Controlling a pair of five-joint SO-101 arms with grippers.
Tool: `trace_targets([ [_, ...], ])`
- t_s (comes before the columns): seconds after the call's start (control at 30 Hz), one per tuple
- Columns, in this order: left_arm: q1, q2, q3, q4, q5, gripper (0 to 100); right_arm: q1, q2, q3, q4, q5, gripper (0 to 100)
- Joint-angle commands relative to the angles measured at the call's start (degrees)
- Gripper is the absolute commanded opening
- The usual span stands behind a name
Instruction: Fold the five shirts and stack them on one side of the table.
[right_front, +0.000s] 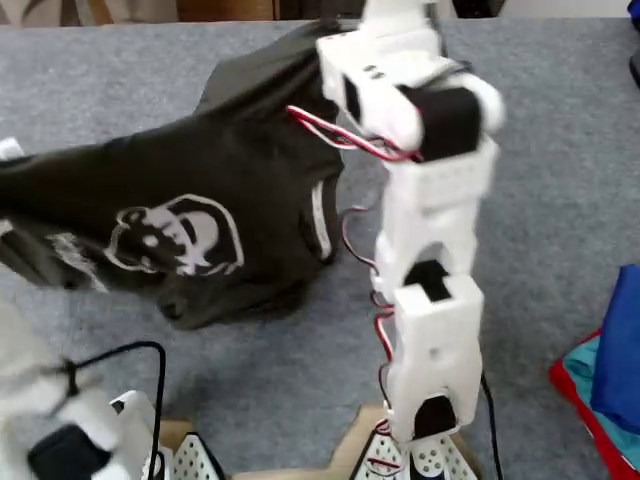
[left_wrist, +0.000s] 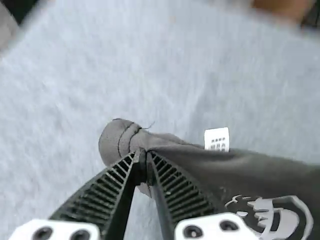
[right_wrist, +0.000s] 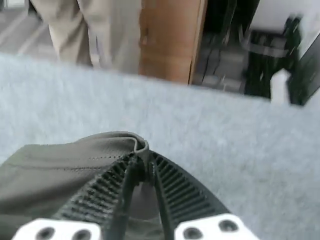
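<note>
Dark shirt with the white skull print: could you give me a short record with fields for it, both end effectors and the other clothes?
shirt: dark fabric shirt with white skull print, held up above the grey cloth-covered table
left end effector: shut on a bunched edge of the shirt, near its white label
right end effector: shut on the shirt's hem
other clothes: red, teal and blue fabrics at the table's edge
</note>
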Motion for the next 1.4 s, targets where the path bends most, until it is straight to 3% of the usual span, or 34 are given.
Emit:
trace_targets([
  [0.0,-0.1,-4.0,-10.3,0.5,2.2,2,2.7,-9.9,-2.7,-1.6,-0.5,0.5],
  [0.33,-0.4,-4.4,-34.8,-3.8,7.3,2,17.1,-27.5,-2.7,-9.4,-0.4,0.5],
  [0.5,-0.4,-4.5,-37.5,-9.7,8.8,2,24.4,-33.4,-2.6,-14.9,-0.4,0.5],
  [0.63,-0.3,-4.2,-37.4,-8.7,8.5,2,25.4,-33.9,-2.5,-14.8,0.0,0.5],
  [0.77,2.2,-4.0,-30.9,-2.6,8.8,2,25.4,-33.9,0.4,-14.8,0.0,0.5],
  [0.93,9.8,-4.0,-8.1,-1.6,12.7,2,25.0,-33.7,8.4,-14.9,0.0,0.5],
  [1.03,10.4,-4.0,3.0,-2.6,14.7,2,20.3,-33.7,13.3,-15.0,0.0,0.5],
  [1.17,9.5,-4.0,10.6,-5.7,16.6,2,5.7,-33.7,20.3,-16.2,0.0,0.5],
  [1.37,-5.0,-3.8,17.1,-12.5,16.8,2,-20.0,-33.7,29.8,-30.7,-0.4,0.5],
])
